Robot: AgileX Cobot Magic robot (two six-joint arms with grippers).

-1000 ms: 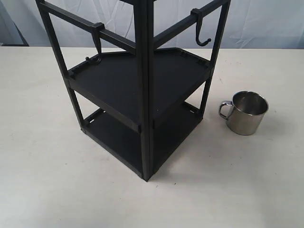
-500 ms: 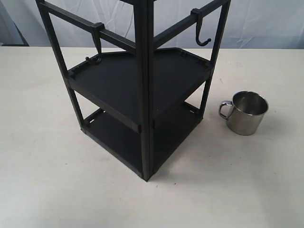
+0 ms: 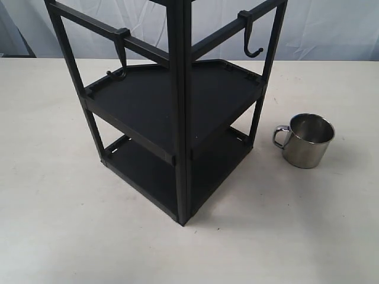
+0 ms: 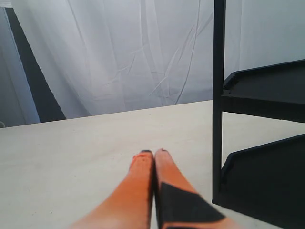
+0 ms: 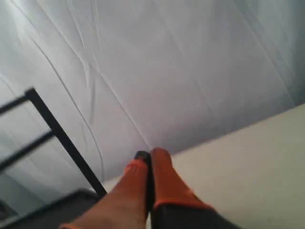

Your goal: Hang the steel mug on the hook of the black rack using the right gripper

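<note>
The steel mug (image 3: 306, 141) stands upright on the table to the right of the black rack (image 3: 177, 112), its loop handle turned toward the rack. The hook (image 3: 253, 41) hangs empty from the rack's top right bar. Neither gripper shows in the exterior view. In the right wrist view, my right gripper (image 5: 148, 154) is shut with nothing between its orange fingers; it is raised and faces the curtain, with a rack post (image 5: 62, 138) beside it. My left gripper (image 4: 153, 152) is also shut and empty, low over the table near a rack post (image 4: 218, 95). Neither wrist view shows the mug.
A second, longer-shanked hook (image 3: 120, 59) hangs from the rack's top left bar. The pale table (image 3: 59, 207) spreads all around the rack. A white curtain (image 3: 331, 29) closes off the back. Both rack shelves (image 3: 172, 100) carry nothing.
</note>
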